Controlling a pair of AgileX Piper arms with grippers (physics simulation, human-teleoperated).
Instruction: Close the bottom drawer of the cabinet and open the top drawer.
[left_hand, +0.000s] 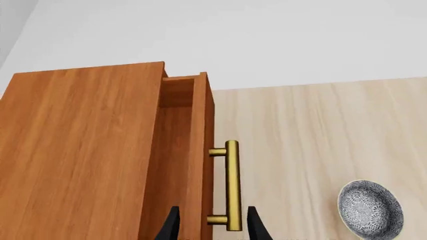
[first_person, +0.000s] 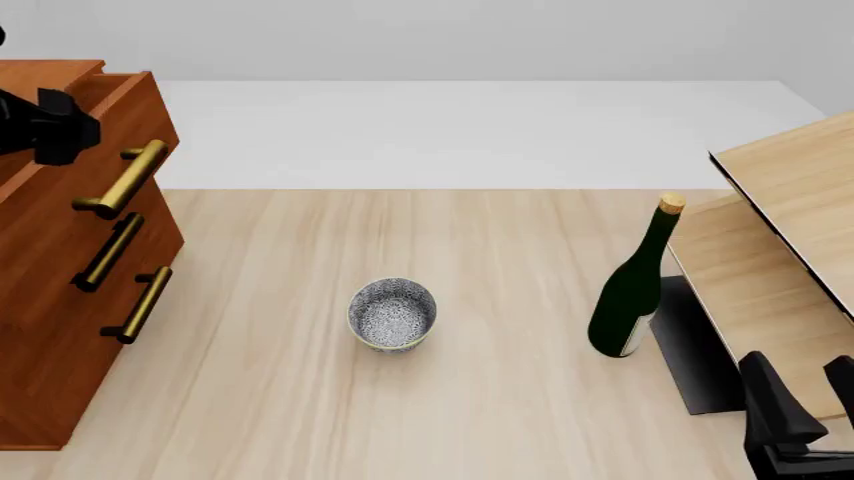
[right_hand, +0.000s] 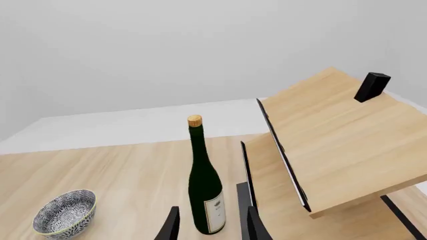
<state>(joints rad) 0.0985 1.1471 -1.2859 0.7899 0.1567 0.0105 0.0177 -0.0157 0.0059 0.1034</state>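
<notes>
The cabinet (first_person: 40, 400) stands at the table's left edge. Its top drawer (first_person: 140, 115) is pulled out part way, and its brass handle (first_person: 123, 180) stands forward of the two below. The bottom drawer (first_person: 94, 365) is shut, flush with the middle one. My left gripper (first_person: 60, 125) is open by the top drawer's front. In the left wrist view the top drawer (left_hand: 202, 150) shows its open box, and the gripper (left_hand: 213, 210) straddles the handle's (left_hand: 231, 190) end. My right gripper (first_person: 803, 385) is open and empty at the near right, also seen in the right wrist view (right_hand: 210, 214).
A patterned bowl (first_person: 392, 313) sits mid-table. A dark green wine bottle (first_person: 638, 285) stands to its right, just ahead of my right gripper. Pale light-wood furniture (first_person: 787, 250) with tilted panels fills the right side, with a small black block (right_hand: 371, 86) on top.
</notes>
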